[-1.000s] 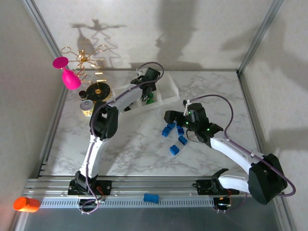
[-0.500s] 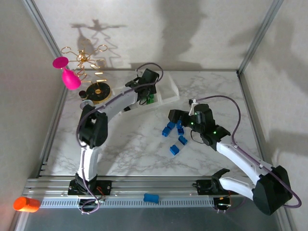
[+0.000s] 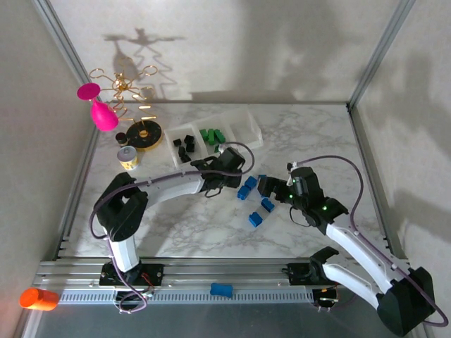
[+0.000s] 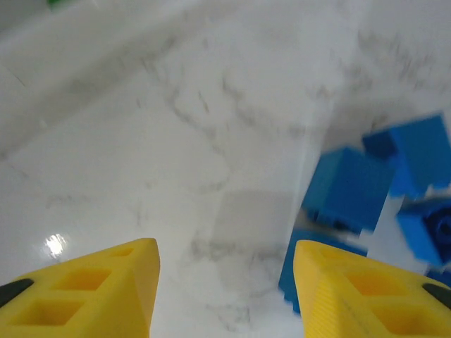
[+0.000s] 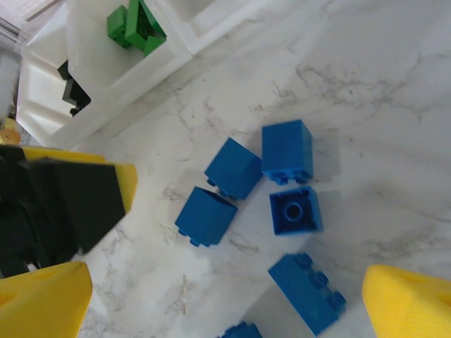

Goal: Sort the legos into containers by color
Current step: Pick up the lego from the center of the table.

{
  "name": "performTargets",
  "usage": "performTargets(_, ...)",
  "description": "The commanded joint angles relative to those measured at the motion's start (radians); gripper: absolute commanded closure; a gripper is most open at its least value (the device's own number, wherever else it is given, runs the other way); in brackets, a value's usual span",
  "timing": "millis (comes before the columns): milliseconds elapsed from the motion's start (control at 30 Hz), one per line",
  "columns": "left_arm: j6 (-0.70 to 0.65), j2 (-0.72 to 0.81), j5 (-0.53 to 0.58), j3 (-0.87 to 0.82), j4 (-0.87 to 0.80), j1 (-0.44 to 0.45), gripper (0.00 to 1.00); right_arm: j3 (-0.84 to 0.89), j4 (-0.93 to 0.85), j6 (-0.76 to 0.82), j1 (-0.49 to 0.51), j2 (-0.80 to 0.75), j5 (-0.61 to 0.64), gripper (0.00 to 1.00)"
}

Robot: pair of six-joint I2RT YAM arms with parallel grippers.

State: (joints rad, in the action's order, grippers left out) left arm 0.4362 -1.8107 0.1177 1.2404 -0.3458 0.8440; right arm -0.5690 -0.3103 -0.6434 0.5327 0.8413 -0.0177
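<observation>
Arms both bend low over the blue legos [image 3: 255, 219], left jaws apart and empty, right jaws wide.

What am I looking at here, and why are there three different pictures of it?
Two robot arms are bolted to a marble-patterned table. One picture looks down from above: the left arm and the right arm both reach toward loose blue bricks. The other two pictures come from small cameras on each wrist; the yellow wedges at their lower edges are that arm's own jaws. Both pairs stand open, holding nothing. At the back lies a clear tray with black bricks in one compartment and green bricks in the middle one. The blue ones are not yet sorted.
</observation>
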Motion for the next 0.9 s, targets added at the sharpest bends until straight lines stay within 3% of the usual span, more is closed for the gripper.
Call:
performTargets(0,-0.035,0.028,-0.034,-0.021,0.038,0.028,0.43,0.027,-0.061,-0.046,-0.005,-0.051,0.029,0.01)
performTargets(267,-0.092,-0.045,-0.085,0.014,0.069,0.077,0.38,0.051,-0.054,-0.053,-0.006,-0.061,0.032,0.01)
performTargets(567,-0.095,-0.133,-0.048,0.049,0.062,0.079,0.38,0.047,-0.041,-0.044,-0.005,-0.045,0.032,0.01)
performTargets(867,-0.098,-0.187,-0.044,0.08,0.086,0.076,0.52,0.064,-0.032,-0.048,-0.007,-0.053,0.031,0.01)
